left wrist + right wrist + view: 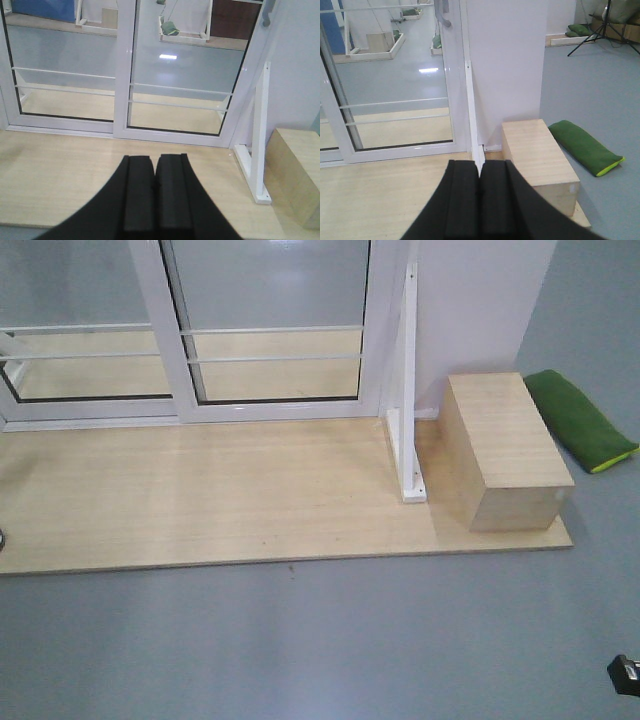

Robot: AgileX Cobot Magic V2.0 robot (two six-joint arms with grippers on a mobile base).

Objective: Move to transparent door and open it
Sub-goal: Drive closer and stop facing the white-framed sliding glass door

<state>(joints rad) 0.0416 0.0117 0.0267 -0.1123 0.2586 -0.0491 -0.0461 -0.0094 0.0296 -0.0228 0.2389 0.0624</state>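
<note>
The transparent door [270, 290] is the right-hand glass panel in a white frame, crossed by thin white horizontal bars, standing at the back of a wooden platform [220, 490]. In the left wrist view the door [180, 75] fills the middle, with its grey handle [267, 12] at the top right. The right wrist view shows the door [405, 75] and its handle [443, 12] at the top. My left gripper [155, 162] is shut and holds nothing, well short of the door. My right gripper [480, 167] is also shut and empty, in line with the white bracket.
A similar glass panel [70, 300] without a handle stands left of the door. A white bracket [410, 390] props the frame at the right. Beside it sit a wooden box [505, 445] and a green cushion [580, 420] on the grey floor. A white wall [505, 65] rises behind the box.
</note>
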